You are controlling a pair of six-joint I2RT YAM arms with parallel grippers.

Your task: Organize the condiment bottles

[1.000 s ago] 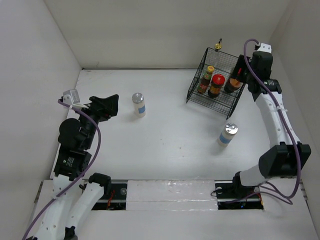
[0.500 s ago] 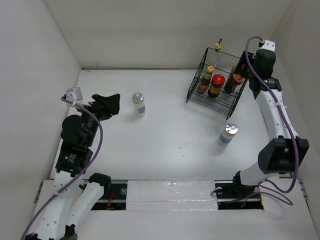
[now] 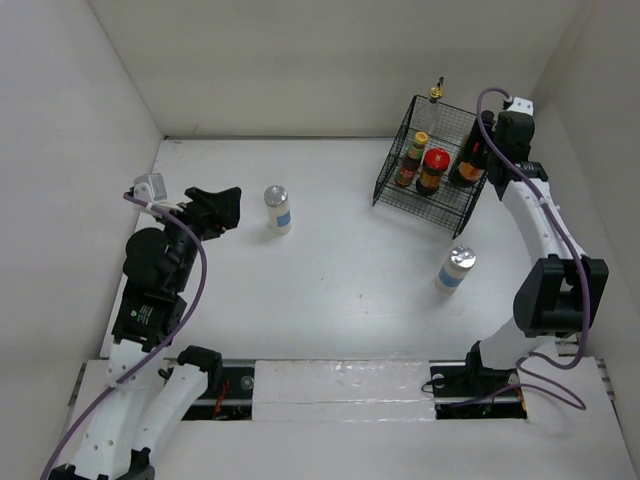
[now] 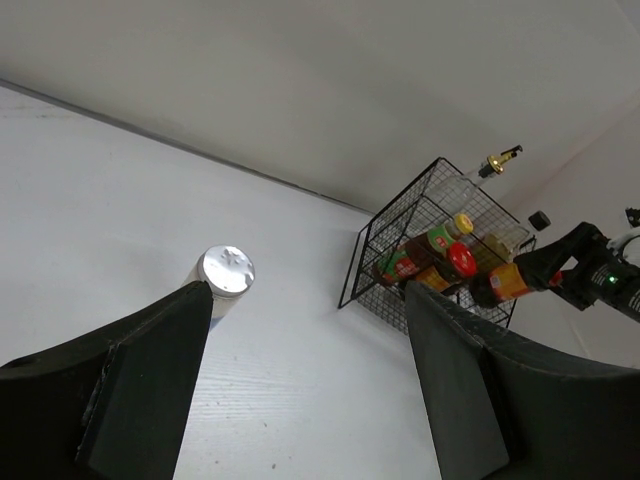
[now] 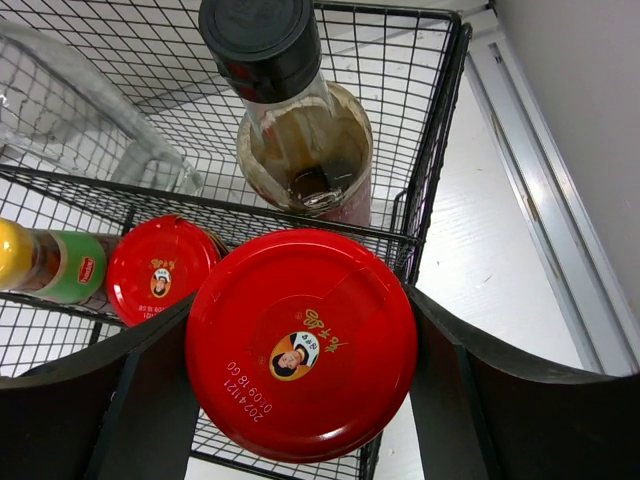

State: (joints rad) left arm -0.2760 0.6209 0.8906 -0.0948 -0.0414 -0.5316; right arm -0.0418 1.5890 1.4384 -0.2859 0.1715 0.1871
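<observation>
My right gripper is shut on a red-lidded jar at the right end of the black wire basket. In the basket stand a second red-lidded jar, the yellow-capped bottle, the dark black-capped bottle and the tall clear gold-capped bottle. One white shaker stands on the table just right of my open, empty left gripper. The other shaker stands in front of the basket. In the left wrist view the near shaker sits by the left finger.
White walls close in the table on the left, back and right. The basket stands in the back right corner, near the right wall. A metal rail runs along the table's right edge beside the basket.
My right wrist has shifted slightly left and down over the basket's right end, still holding the jar. The left arm has barely moved. Both shakers stay put.
</observation>
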